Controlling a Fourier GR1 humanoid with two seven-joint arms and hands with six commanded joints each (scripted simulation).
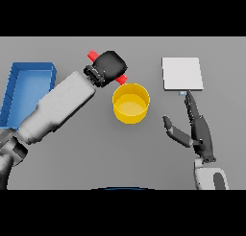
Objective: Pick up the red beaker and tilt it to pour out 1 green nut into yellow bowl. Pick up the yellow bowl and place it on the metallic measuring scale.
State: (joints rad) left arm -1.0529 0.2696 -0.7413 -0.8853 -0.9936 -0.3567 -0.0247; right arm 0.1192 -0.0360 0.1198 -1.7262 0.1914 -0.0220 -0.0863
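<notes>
Left hand [110, 64] grips the red cylindrical beaker [121, 79], tilted over the round yellow bowl's [130, 112] far-left rim; pouring step. Next: tip further until one nut drops.

Left arm [57, 108], running from the frame's lower left toward centre: chunky light-grey forearm casing, boxy with rounded edges, stepping to a darker grey segment at the lower left edge. Black ribbed wrist collar, then a matte black left hand [111, 64]. Right hand [194, 129], lower right of frame: dark grey, slim fingers, on a white cuff with a dark inset.
</notes>
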